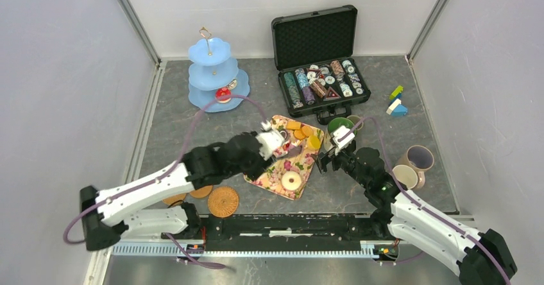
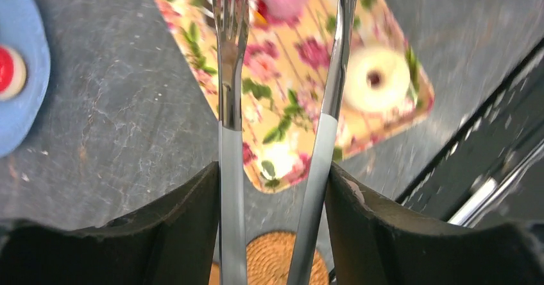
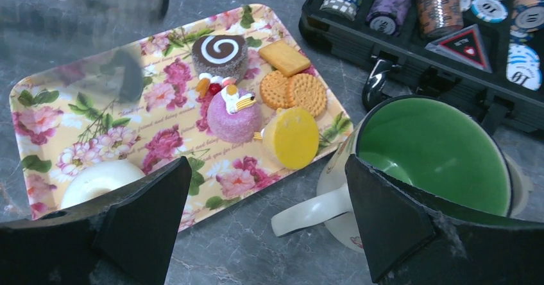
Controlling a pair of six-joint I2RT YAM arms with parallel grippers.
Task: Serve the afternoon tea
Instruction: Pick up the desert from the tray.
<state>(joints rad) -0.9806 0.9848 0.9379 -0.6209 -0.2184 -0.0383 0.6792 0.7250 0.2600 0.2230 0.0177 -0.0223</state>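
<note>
Afternoon tea service, mid-reach: the left tool point(image 1: 272, 142) hangs over the far-left part of a floral tray point(image 1: 274, 177) at the middle of the counter point(image 1: 173, 124), its fingers clamped on the handles of metal tongs point(image 2: 229, 105). The tongs' two arms stand apart, their tips above the tray on either side of the pink cake point(image 3: 232, 119). Whether they touch it cannot be told.

On the tray, the pink cake sits beside a swirl cake point(image 3: 219, 55), round and square biscuits point(image 3: 294, 91) and a yellow cake point(image 3: 292, 137), all towards its far end. A white donut point(image 1: 292, 180) lies alone at the tray's near end.

The right tool point(image 1: 332, 153) hovers just off the tray's right side with its fingers wide apart, holding nothing. The green mug point(image 3: 433, 147) stands upright just beyond its right finger, beside the tray.

A lilac mug point(image 1: 418, 156) and a pale mug point(image 1: 404, 176) sit together by the counter's right edge. Woven coasters point(image 1: 223, 201) lie along the near edge, left of centre.

In the far-left corner a blue tiered stand point(image 1: 208, 73) carries a red donut point(image 1: 223, 94) on its lowest tier. An open case point(image 1: 314, 38) of chips point(image 1: 321, 83) rests at the far edge, with blocks point(image 1: 398, 105) near the far-right corner.
</note>
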